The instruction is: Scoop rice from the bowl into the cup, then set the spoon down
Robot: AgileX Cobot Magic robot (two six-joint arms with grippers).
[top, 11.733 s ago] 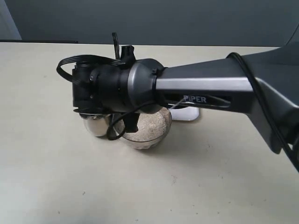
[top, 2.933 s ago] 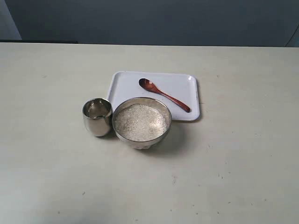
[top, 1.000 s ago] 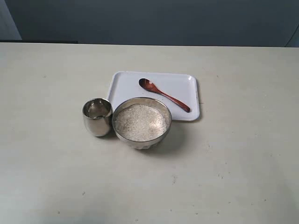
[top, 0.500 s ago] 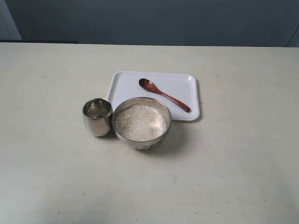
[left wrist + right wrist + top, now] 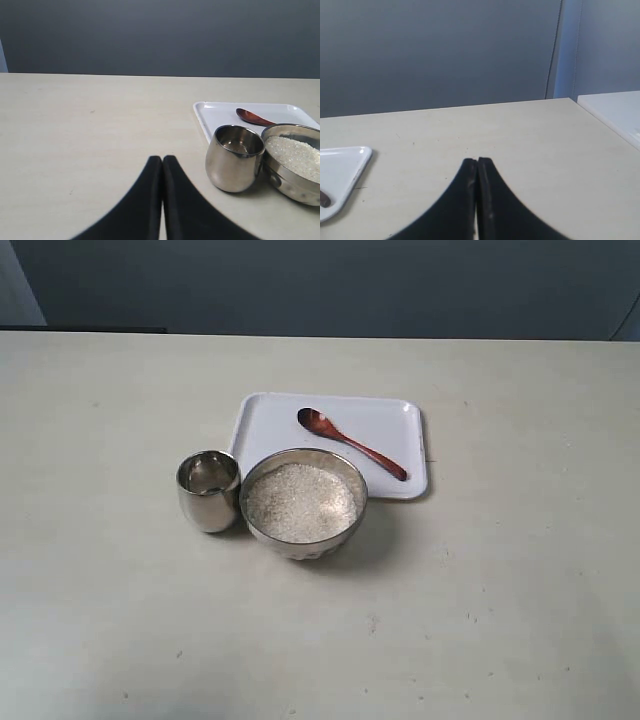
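The metal bowl (image 5: 303,503) stands mid-table, filled with white rice (image 5: 300,502). Touching its left side is the small steel cup (image 5: 208,490), upright; some rice may lie at its bottom. The reddish-brown wooden spoon (image 5: 351,443) lies on the white tray (image 5: 395,420) behind the bowl, head to the left. Neither arm shows in the exterior view. In the left wrist view my left gripper (image 5: 162,158) is shut on nothing, a little short of the cup (image 5: 234,157) and bowl (image 5: 294,165). My right gripper (image 5: 477,160) is shut and empty over bare table.
The white tray's corner (image 5: 340,170) shows in the right wrist view, with the spoon's tip (image 5: 324,199) at the frame's edge. A white surface (image 5: 615,110) lies beyond the table's edge there. A dark wall backs the table.
Long ago the right arm hung over the cup and bowl; it has since left the exterior view, and the spoon lies on the tray. Nothing has moved over the last three seconds.
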